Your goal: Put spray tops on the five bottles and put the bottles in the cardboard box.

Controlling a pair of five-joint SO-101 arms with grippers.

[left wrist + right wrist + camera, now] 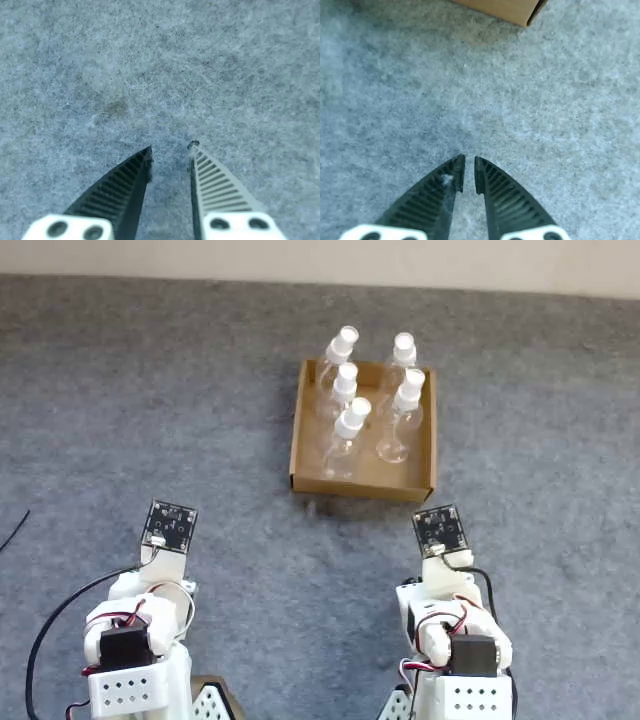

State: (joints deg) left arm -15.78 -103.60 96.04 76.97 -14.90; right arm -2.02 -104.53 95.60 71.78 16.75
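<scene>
The cardboard box (pixel 360 486) stands in the middle of the grey felt, and its corner (pixel 510 10) appears in the right wrist view. Several clear bottles (pixel 340 440) stand upright inside it, each with a white spray top (pixel 352 418). Both arms sit back at the near edge, apart from the box. My left gripper (pixel 170 148) hovers over bare felt, open a little with nothing between its fingers. My right gripper (pixel 468 165) is shut on nothing, a short way in front of the box.
Grey felt covers the whole table. The left arm (pixel 140 630) and right arm (pixel 455 630) stand at the near edge. A black cable (pixel 40 635) loops beside the left arm. A pale wall runs along the far edge.
</scene>
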